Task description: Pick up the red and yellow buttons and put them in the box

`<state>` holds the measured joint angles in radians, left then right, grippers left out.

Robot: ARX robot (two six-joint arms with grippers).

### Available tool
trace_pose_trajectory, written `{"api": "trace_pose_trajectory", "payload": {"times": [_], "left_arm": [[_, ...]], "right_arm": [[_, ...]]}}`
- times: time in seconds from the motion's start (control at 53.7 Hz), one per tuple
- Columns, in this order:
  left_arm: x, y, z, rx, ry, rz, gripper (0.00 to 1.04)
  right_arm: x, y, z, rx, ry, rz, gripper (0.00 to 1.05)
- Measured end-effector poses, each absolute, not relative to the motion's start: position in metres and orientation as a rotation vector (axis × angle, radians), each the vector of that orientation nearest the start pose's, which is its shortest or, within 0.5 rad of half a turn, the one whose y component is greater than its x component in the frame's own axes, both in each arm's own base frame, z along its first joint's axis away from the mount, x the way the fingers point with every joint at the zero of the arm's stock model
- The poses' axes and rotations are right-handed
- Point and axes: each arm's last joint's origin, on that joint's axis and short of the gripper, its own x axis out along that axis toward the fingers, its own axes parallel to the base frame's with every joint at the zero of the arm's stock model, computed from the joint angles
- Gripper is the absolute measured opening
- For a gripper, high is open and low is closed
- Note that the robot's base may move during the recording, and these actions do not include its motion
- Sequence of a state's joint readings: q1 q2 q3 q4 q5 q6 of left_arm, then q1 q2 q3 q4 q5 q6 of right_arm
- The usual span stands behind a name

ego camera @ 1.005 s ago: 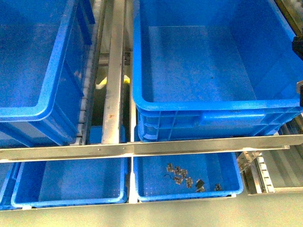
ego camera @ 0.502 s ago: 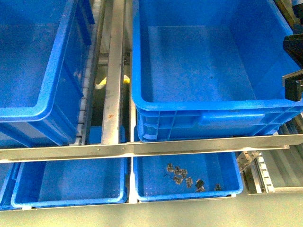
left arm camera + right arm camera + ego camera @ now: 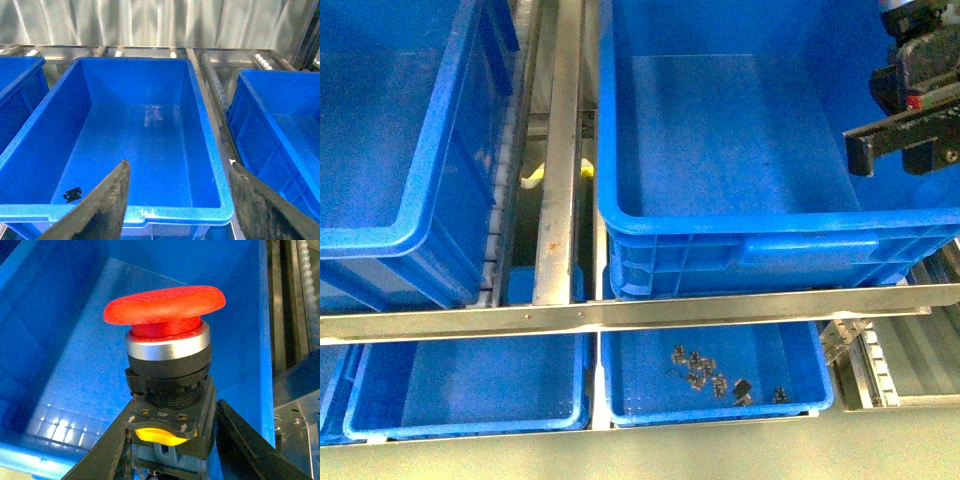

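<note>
**Red button** [image 3: 165, 315] — mushroom cap uppermost, silver collar beneath it, black body marked TOP with a yellow tab — is clamped by its body between the two fingers of your right gripper [image 3: 170, 450]. Behind it you see mostly the blue floor and walls of the box [image 3: 750, 222], so the button hangs above the box's interior, clear of the floor. From the front, the right gripper sits over the box's right side, close to its right wall. Your left gripper [image 3: 177, 200] is spread wide with nothing between its fingers. It hovers over the near rim of a blue crate [image 3: 212, 150] whose floor carries one small black piece [image 3: 73, 194]. In front of the box, past a metal rail [image 3: 620, 312], a shallow blue tray [image 3: 640, 380] holds a scatter of small dark parts [image 3: 710, 370].
</note>
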<state>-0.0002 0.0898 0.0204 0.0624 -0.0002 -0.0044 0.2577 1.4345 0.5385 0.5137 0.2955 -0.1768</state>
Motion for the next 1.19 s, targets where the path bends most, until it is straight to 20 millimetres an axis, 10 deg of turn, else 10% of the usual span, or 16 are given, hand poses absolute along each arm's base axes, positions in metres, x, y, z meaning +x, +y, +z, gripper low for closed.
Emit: {"api": "trace_pose_trajectory", "payload": {"times": [0.205, 0.428, 1.024, 1.191], "left_arm": [[0.097, 0.000, 0.169, -0.004, -0.005, 0.000, 0.04], [0.097, 0.000, 0.169, -0.006, -0.005, 0.000, 0.03], [0.097, 0.000, 0.169, -0.005, -0.005, 0.000, 0.98], [0.097, 0.000, 0.169, -0.004, -0.006, 0.000, 0.97]], "right_arm": [[0.285, 0.071, 0.172, -0.282, 0.373, 0.010, 0.36], [0.336, 0.077, 0.151, -0.289, 0.408, 0.015, 0.36], [0.528, 0.066, 0.069, -0.276, 0.604, -0.132, 0.36], [0.550, 0.070, 0.072, -0.240, 0.618, -0.117, 0.43]]}}
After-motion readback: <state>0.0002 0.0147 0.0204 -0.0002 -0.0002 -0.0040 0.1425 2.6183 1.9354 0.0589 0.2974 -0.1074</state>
